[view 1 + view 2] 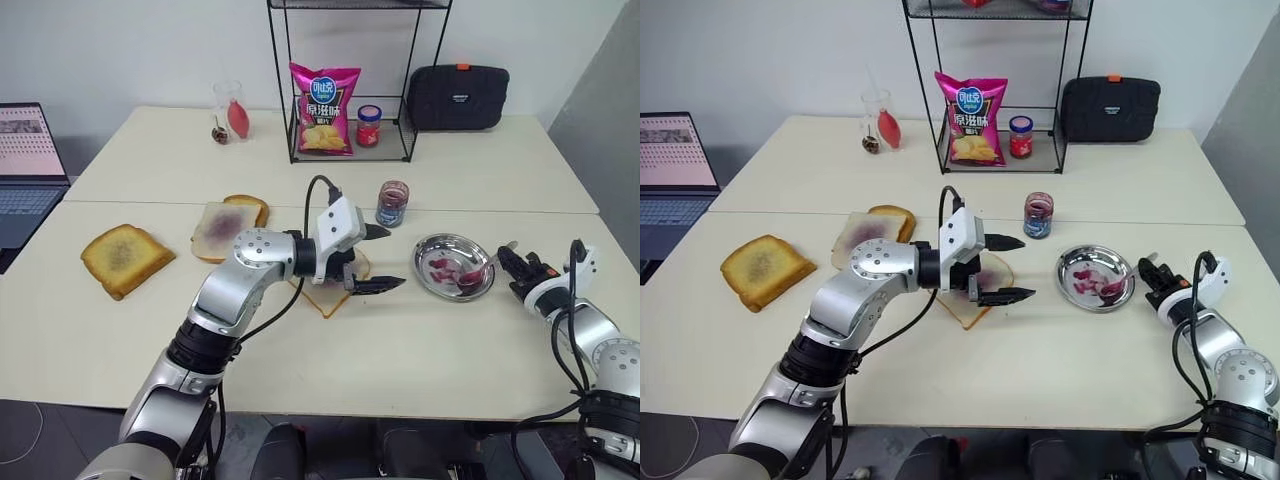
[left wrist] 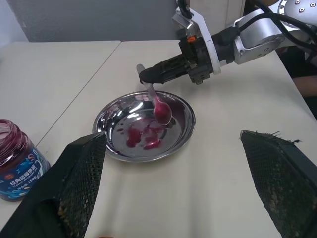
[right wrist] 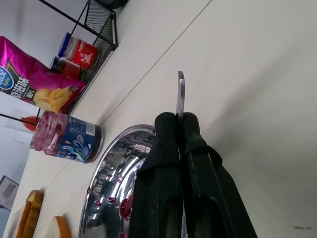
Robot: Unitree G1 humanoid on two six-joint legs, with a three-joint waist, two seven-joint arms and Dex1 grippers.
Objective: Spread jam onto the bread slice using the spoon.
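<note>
Spoon [image 2: 154,99] is a slim, stiff, light metal piece with a smooth handle — likely to swivel in a two-finger pinch unless the jaws sit square across the handle, well up from the bowl. Bowl end is coated with jam [image 2: 162,110], so wet and slick there; any tilt risks a drip. Handle end is the only sensible place to take it.

Right gripper [image 2: 148,75] is clenched on that handle at the right side of the table, just beside the steel dish [image 1: 432,275]. The right wrist view shows both fingers pressed together with the handle tip poking out between them. Spoon bowl hangs over the inside of the dish, above red smears on its floor; whether it touches the dish I can't tell.

Left gripper [image 1: 372,257] has its fingers spread wide — holding nothing, hovering over the bread slice [image 1: 330,297] near the table centre, left of the dish. Bread is soft and light, will tear or skid under a hard scrape, so light spoon pressure seems wise.

Jam jar [image 1: 392,203] stands open just beyond, between bread and dish.
</note>
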